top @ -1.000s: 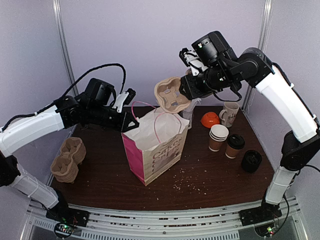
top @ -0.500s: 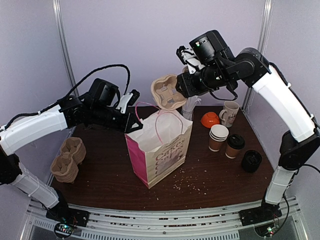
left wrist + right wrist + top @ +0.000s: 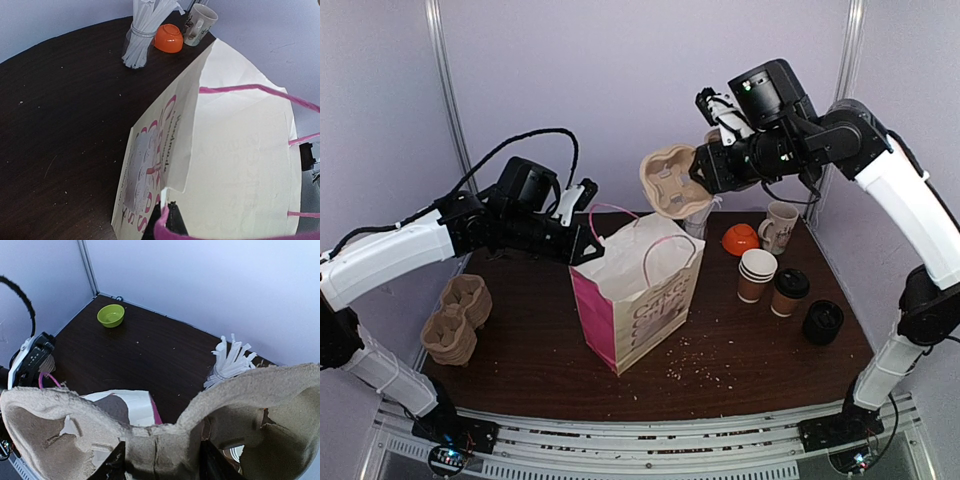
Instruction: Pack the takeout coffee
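Note:
A lidded takeout coffee stands at the table's right, beside a stack of lidless brown cups and a dark lidded cup. The white-and-pink paper bag stands open mid-table. My left gripper is shut on its near-left rim, which the left wrist view shows pinched between the jaws beside the bag's pale inside. My right gripper holds a pulp cup carrier in the air above the bag's far edge. In the right wrist view the carrier fills the bottom, clamped between the jaws.
A cream mug, an orange bowl and a holder of white straws stand behind the bag at the right. A stack of spare carriers lies at the left. A green bowl sits in the far corner. Crumbs dot the table's front.
My right arm has swung the carrier first left and up, then back to the right, still above the bag. The left gripper has drawn the bag's rim slightly right.

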Controlling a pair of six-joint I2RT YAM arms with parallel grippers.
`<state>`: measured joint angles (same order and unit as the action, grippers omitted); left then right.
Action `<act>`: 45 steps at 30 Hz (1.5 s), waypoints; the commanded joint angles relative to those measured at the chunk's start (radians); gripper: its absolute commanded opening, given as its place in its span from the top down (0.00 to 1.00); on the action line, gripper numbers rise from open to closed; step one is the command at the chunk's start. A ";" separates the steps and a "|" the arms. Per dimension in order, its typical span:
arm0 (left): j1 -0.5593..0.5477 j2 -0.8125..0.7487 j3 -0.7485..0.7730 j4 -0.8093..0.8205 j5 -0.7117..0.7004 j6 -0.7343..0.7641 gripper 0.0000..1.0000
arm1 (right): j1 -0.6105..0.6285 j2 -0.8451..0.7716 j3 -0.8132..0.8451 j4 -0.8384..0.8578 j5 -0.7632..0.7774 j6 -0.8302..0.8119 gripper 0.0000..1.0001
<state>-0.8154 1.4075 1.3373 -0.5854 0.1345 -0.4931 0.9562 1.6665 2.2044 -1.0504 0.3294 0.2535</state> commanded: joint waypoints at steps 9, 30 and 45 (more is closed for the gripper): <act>-0.005 -0.022 0.037 0.039 -0.028 -0.040 1.00 | 0.092 0.056 -0.044 0.113 -0.206 0.007 0.54; -0.005 -0.048 0.025 0.041 -0.032 -0.046 1.00 | 0.093 0.058 -0.262 0.252 -0.375 0.061 0.54; -0.005 -0.069 -0.006 0.055 -0.028 -0.045 1.00 | 0.092 0.045 -0.330 0.358 -0.492 0.109 0.54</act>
<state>-0.8154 1.3651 1.3373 -0.5854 0.1062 -0.5304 1.0470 1.7321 1.8828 -0.7471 -0.1104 0.3386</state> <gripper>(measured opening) 0.007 0.459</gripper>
